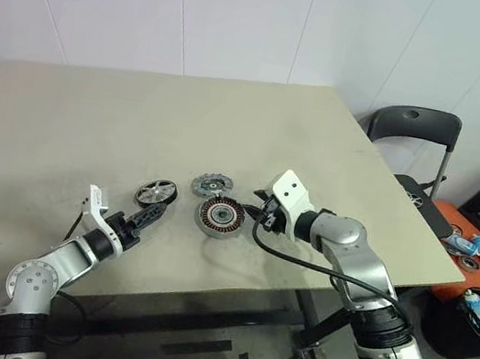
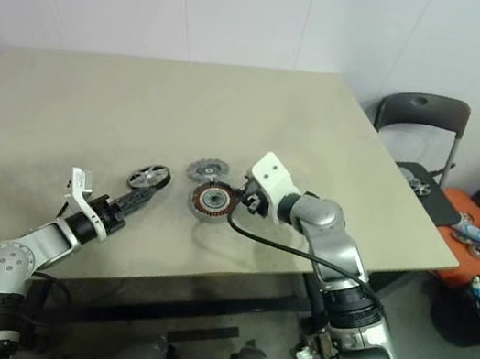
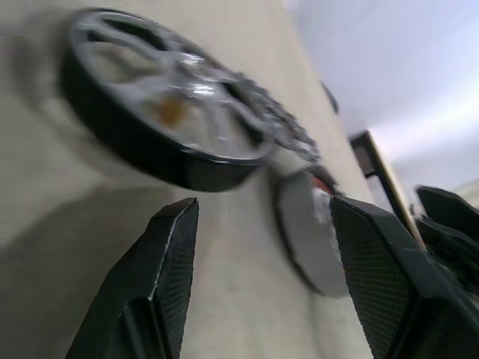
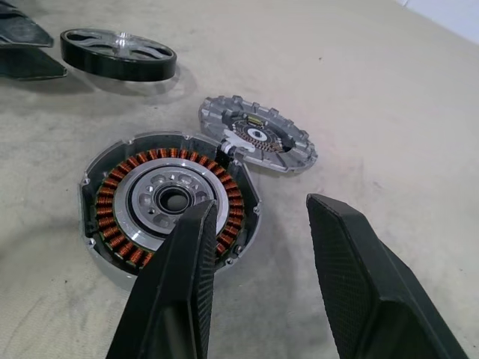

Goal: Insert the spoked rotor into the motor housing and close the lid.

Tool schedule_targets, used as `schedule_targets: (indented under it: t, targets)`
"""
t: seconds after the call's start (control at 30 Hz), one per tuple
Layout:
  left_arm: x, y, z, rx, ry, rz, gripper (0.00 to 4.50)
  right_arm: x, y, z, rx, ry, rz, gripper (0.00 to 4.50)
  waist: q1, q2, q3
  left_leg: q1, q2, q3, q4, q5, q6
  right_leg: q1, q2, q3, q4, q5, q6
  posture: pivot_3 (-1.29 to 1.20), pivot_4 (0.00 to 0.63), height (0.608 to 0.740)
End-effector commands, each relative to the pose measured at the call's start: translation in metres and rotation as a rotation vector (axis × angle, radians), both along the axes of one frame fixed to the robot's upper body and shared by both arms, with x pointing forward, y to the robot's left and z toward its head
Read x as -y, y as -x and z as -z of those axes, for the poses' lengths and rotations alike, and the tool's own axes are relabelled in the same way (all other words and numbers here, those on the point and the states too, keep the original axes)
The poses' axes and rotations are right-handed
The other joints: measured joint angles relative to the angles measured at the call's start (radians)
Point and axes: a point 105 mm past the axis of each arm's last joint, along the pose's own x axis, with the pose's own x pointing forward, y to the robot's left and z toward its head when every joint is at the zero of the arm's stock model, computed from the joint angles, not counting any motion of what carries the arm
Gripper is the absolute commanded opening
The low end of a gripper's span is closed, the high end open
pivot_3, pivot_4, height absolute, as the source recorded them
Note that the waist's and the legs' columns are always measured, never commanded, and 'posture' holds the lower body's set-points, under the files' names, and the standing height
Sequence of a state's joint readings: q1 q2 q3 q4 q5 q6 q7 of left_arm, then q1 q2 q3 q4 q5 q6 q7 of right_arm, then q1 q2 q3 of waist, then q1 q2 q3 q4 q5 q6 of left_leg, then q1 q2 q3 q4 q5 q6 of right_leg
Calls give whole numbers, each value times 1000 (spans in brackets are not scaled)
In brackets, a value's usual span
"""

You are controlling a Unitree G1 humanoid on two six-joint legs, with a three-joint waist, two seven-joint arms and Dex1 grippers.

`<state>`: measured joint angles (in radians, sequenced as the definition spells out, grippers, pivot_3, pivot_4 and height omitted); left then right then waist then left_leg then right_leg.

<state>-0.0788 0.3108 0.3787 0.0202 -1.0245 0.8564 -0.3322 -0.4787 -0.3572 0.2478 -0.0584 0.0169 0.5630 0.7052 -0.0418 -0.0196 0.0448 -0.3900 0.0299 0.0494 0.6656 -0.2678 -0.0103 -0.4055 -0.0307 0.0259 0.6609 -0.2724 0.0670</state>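
The spoked rotor [image 1: 156, 191], black-rimmed with silver spokes, lies tilted on the table [image 1: 93, 116]. To its right sits the motor housing [image 1: 219, 217], its copper windings facing up. The grey notched lid [image 1: 213, 184] rests just behind the housing, touching its edge. My left gripper [image 1: 156, 212] is low over the table just short of the rotor; it is open and empty, and the rotor [image 3: 165, 127] lies beyond its fingertips. My right gripper [image 1: 256, 210] hangs open just right of the housing [image 4: 168, 202], with nothing between its fingers [image 4: 183, 284].
A grey chair [image 1: 414, 127] stands beyond the table's right edge. On the floor to the right are an orange box [image 1: 465, 247] with small bottles and a black bin [image 1: 475, 323]. The table's front edge runs close below both arms.
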Motion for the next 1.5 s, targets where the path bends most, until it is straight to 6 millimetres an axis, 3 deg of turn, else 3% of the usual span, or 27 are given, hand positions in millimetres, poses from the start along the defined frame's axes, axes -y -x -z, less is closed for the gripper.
schedule_targets:
  t: [0.03,0.17,0.4,0.83,1.0,1.47,1.5]
  targets:
    - [-19,-6,3,-16,-26,-92,2974,1,0,-14,53,-12,3,1997,1,0,0,0,0,0,0,0,0,0,0,0,0,0,0,0,0,740]
    - [-32,-13,6,-32,-5,-190,2974,1,3,-12,50,-13,2,1997,0,0,0,2,0,0,0,0,0,1,0,0,0,0,-1,0,0,740]
    - [-24,-12,-5,13,43,-167,2974,2,4,-11,48,-11,-3,1997,-2,0,0,3,0,-2,0,0,0,2,3,2,0,1,-3,0,0,740]
    - [-26,-20,3,-25,58,-225,2974,-2,4,-9,43,0,-13,1997,-1,0,0,2,0,-2,0,0,0,1,3,2,-1,1,-3,0,0,740]
    - [-24,-22,5,-38,48,-220,1401,-2,3,-9,44,1,-11,2033,-1,0,0,1,0,-2,0,0,0,1,3,2,-1,1,-3,0,0,740]
    - [-12,-24,2,-18,70,-137,1401,2,2,-11,49,4,-3,2033,3,0,0,1,0,-2,0,0,0,1,2,2,-3,1,-3,0,0,740]
    - [-11,-24,0,-5,76,-133,1224,3,2,-11,50,4,-1,2033,3,0,0,1,0,-2,0,0,0,1,2,2,-3,1,-3,0,0,740]
